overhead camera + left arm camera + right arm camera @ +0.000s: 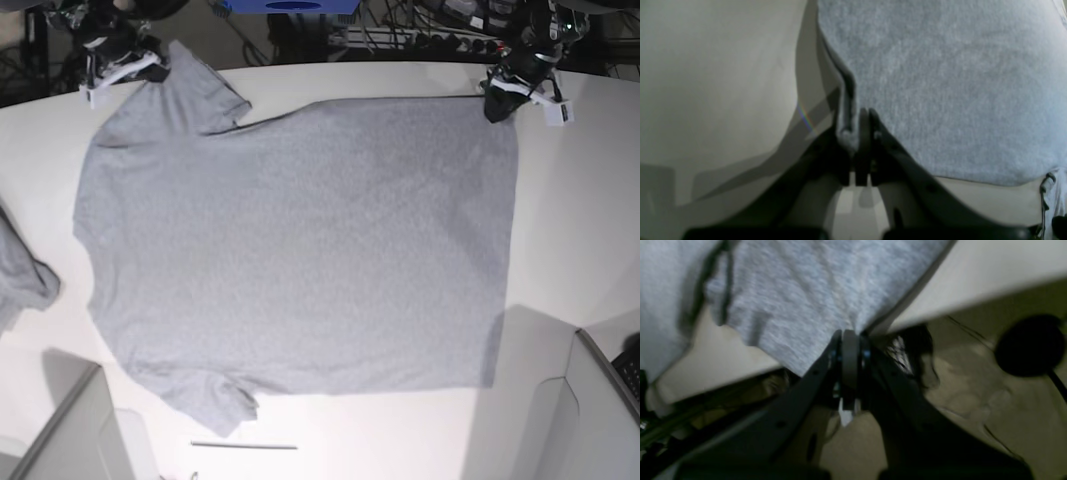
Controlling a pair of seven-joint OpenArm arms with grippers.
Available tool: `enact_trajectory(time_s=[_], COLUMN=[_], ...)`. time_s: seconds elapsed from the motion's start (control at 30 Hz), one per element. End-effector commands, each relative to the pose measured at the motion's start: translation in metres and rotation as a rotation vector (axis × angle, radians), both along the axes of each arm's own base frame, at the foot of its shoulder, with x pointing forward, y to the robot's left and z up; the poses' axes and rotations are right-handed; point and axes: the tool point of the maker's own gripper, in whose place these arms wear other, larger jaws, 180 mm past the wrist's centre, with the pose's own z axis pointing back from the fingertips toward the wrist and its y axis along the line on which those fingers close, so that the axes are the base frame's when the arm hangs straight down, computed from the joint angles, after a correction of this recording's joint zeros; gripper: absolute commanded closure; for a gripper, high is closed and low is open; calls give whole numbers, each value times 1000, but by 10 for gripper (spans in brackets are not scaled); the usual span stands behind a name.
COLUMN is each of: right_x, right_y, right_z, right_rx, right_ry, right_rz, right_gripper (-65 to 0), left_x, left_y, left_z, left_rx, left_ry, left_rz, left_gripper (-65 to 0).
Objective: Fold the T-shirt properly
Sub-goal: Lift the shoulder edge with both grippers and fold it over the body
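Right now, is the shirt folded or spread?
Spread: the shirt lies flat in one layer on the table, both sleeves out, no fold started.

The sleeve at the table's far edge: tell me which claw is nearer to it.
Right. The right claw is shut on the T-shirt beside that sleeve; the left claw pinches the hem corner, across the shirt's length.

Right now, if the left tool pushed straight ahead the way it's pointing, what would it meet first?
The left tool is already shut on the T-shirt. Straight ahead lies more of that grey cloth spread on the table, though depth is unclear.
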Motion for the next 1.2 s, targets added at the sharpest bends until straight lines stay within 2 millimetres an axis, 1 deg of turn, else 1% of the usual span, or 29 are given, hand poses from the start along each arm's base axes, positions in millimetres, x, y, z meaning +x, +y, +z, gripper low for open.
enact_trajectory(time_s=[0.0, 0.1, 0.2, 0.3, 0.5, 0.57, 0.63, 0.7, 0.8, 0.87, 0.93, 1.07, 1.17], right_x=[2, 5, 9, 13, 42, 51, 55, 64, 71, 77, 84, 95, 103], right_y=[-4, -4, -5, -4, 5, 3, 3, 3, 3, 3, 3, 1, -2], right_z=[9, 18, 23, 25, 47, 55, 61, 70, 75, 78, 81, 87, 90], right_rx=[-19, -42, -51, -53, 37, 52, 57, 44, 38, 38, 37, 28, 24], right_ry=[-27, -48, -65, -77, -211, -247, -272, -303, -329, -345, -363, -392, -389], right_rz=[4, 17, 22, 23, 9, 16, 23, 32, 37, 36, 37, 47, 62], right_gripper=[0, 0, 0, 0, 0, 0, 0, 0, 0, 0, 0, 0, 0], left_x=[1, -3, 0, 4, 13, 14, 15, 22, 27, 34, 35, 49, 61], left_y=[2, -1, -7, -10, -12, -11, -12, -12, -12, -13, -8, -10, -12], left_z=[8, 13, 28, 37, 40, 41, 42, 45, 46, 51, 47, 44, 49], left_rx=[7, 13, 25, 32, 31, 32, 32, 33, 33, 33, 36, 19, 14], left_ry=[-26, -27, -58, -80, -102, -105, -107, -126, -137, -159, -132, -92, -110], left_rz=[-3, -16, -45, -57, -59, -58, -59, -59, -58, -60, -34, -37, -47], left_gripper=[0, 0, 0, 0, 0, 0, 0, 0, 0, 0, 0, 0, 0])
